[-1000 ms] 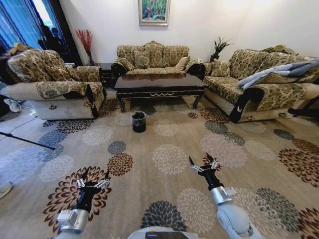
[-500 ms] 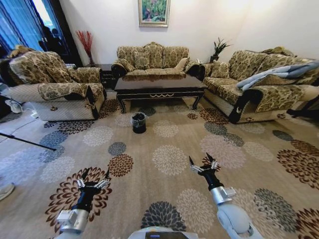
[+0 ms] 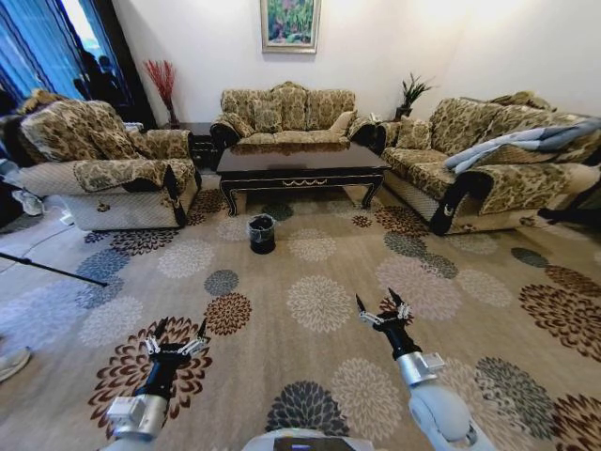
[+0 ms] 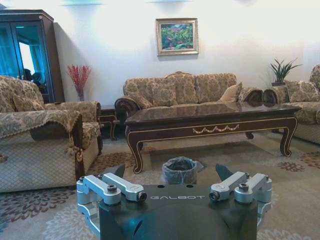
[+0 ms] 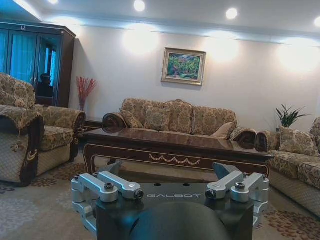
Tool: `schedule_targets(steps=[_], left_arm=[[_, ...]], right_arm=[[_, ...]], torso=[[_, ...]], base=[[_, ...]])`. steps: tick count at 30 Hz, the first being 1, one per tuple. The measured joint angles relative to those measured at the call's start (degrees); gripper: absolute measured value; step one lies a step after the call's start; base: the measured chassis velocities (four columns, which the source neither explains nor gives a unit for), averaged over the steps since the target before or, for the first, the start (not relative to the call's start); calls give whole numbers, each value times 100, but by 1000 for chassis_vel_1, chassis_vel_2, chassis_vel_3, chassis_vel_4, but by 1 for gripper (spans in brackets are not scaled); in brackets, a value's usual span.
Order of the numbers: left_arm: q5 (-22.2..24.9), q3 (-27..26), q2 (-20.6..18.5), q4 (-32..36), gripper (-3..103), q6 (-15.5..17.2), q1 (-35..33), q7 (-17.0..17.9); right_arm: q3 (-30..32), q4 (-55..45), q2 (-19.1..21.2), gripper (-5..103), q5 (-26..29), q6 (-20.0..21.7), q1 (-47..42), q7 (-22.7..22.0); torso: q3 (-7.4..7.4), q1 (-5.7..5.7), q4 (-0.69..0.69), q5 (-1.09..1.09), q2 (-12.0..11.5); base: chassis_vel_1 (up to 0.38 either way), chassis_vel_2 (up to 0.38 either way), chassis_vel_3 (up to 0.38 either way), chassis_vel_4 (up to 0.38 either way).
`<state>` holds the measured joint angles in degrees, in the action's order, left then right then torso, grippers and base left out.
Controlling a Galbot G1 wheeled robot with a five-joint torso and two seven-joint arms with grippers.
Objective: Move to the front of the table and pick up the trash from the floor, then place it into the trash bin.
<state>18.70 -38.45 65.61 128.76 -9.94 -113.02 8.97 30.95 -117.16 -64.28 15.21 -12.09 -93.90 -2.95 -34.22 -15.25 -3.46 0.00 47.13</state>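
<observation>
The trash is giving us nothing to go on: no scrap or wrapper is standing out clearly against the busy carpet from here, so its exact spot cannot be told. Judging from the task, loose litter like this is likely handling as light, soft and crushable, and anything plastic is probably sliding under a shallow nip. The sensible hold is looking like a pinch across the bulkiest crumple, pressing lightly into the pile.

Moving outward, the trash bin (image 3: 262,232) is sitting upright on the floor (image 3: 319,301) at roughly eleven o'clock from the robot, just in front of the table (image 3: 300,160) and apart from it. Its clear liner is puffing over the rim, so a drop from above is looking easy. The glossy tabletop is lying straight ahead at twelve o'clock, well apart from the robot.

Closest in, the left pincer (image 3: 180,329) is hovering low at ten o'clock with its fingers spread wide and carrying nothing. The right pincer (image 3: 376,303) is hovering at about one o'clock, likewise spread and empty, both aiming toward the table.
</observation>
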Motion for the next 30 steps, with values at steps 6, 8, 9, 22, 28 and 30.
schedule_targets(steps=[6, 8, 9, 22, 28, 30], left_arm=[[-1, 0, 0, 0, 100, 0, 0, 0], [0, 0, 0, 0, 100, 0, 0, 0], [0, 0, 0, 0, 100, 0, 0, 0], [0, 0, 0, 0, 100, 0, 0, 0], [0, 0, 0, 0, 100, 0, 0, 0], [0, 0, 0, 0, 100, 0, 0, 0]], right_arm=[[0, 0, 0, 100, 0, 0, 0, 0], [0, 0, 0, 100, 0, 0, 0, 0], [0, 0, 0, 100, 0, 0, 0, 0], [0, 0, 0, 100, 0, 0, 0, 0], [0, 0, 0, 100, 0, 0, 0, 0], [0, 0, 0, 100, 0, 0, 0, 0]], torso=[[-94, -69, 0, 0, 162], [-110, -79, 0, 0, 188], [-139, -100, 0, 0, 237], [-306, -238, 0, 0, 543], [-409, -318, 0, 0, 725], [-441, -343, 0, 0, 783]], base=[[0, 0, 0, 0], [0, 0, 0, 0], [0, 0, 0, 0], [0, 0, 0, 0], [0, 0, 0, 0], [0, 0, 0, 0]])
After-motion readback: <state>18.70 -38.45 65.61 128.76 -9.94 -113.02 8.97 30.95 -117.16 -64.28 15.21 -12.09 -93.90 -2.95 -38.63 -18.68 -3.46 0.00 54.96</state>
